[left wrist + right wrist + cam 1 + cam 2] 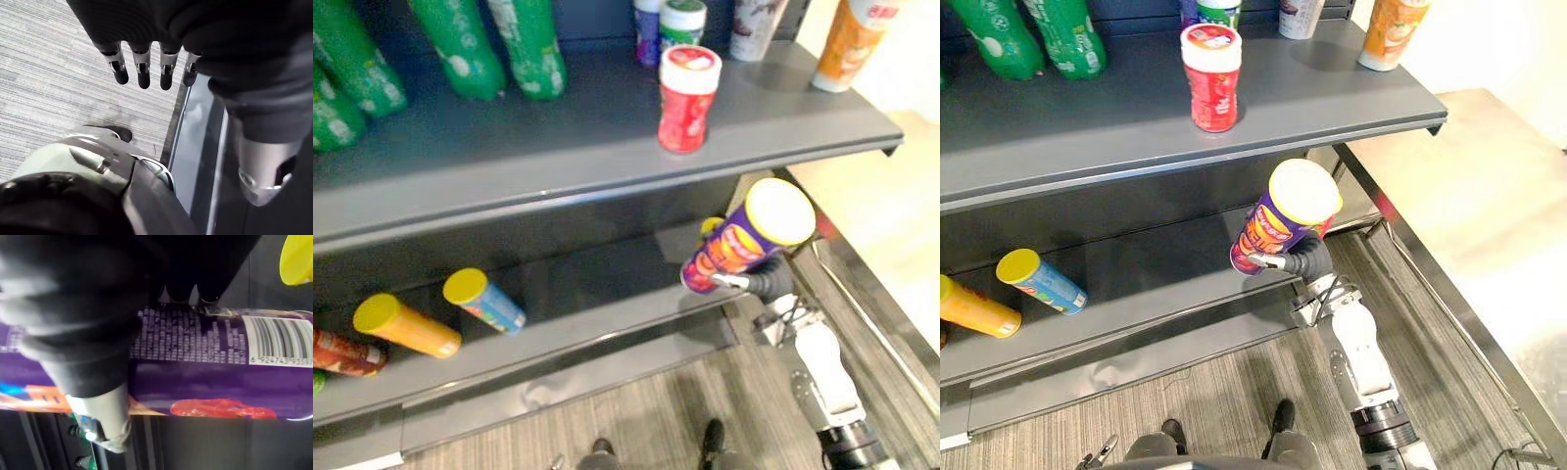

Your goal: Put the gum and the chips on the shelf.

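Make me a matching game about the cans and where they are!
Things:
1. purple chips can with a pale yellow lid
2. red gum jar with a white lid
3. blue can with a yellow lid

Places:
A. standing on the lower grey shelf
B. gripped by the right hand
C. standing on the upper grey shelf

Pairs: 1-B, 2-C, 3-A.

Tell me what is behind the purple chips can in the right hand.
A yellow lid peeks out from behind the chips can; the can covers the rest of that item.
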